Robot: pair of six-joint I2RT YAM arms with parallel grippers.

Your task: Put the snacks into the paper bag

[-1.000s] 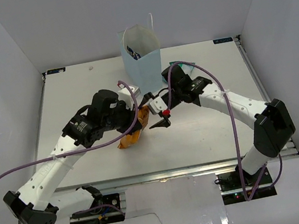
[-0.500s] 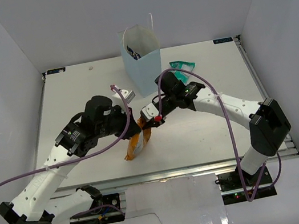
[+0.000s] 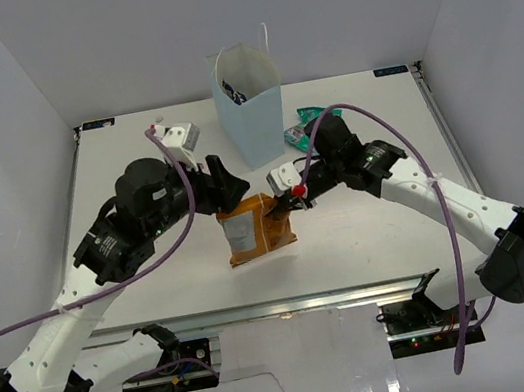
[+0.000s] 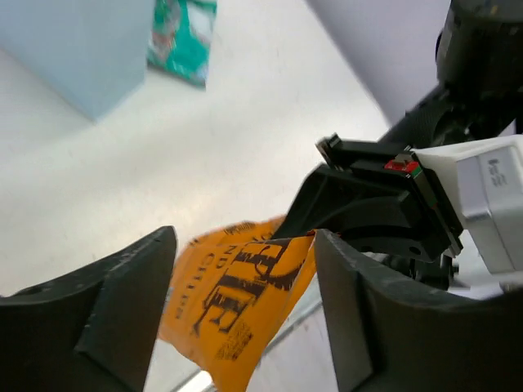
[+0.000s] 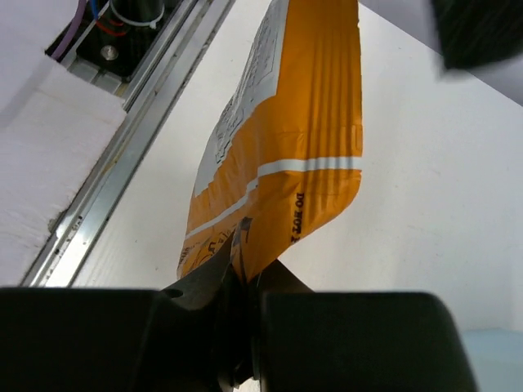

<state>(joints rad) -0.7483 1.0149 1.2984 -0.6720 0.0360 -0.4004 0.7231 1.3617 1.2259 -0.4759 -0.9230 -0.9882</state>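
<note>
The large orange chip bag (image 3: 256,230) hangs just above the table in the middle of the top view. My right gripper (image 3: 284,202) is shut on its upper right corner; the right wrist view shows the pinch (image 5: 249,265) with the orange bag (image 5: 286,147) hanging away from it. My left gripper (image 3: 226,186) stands open at the bag's upper left. In the left wrist view the orange bag (image 4: 237,298) lies between the spread fingers (image 4: 122,302). The pale blue paper bag (image 3: 253,111) stands upright behind, a dark blue packet (image 3: 233,89) showing inside.
A teal pouch (image 3: 305,127) lies right of the paper bag, partly behind my right arm, and shows beside the paper bag (image 4: 73,49) as a teal packet (image 4: 185,37). The table's front rail (image 3: 291,302) runs close below the orange bag.
My left gripper has let go of the orange bag and drawn back up and left. My right gripper has shut on its corner, and the bag now hangs spread out.
</note>
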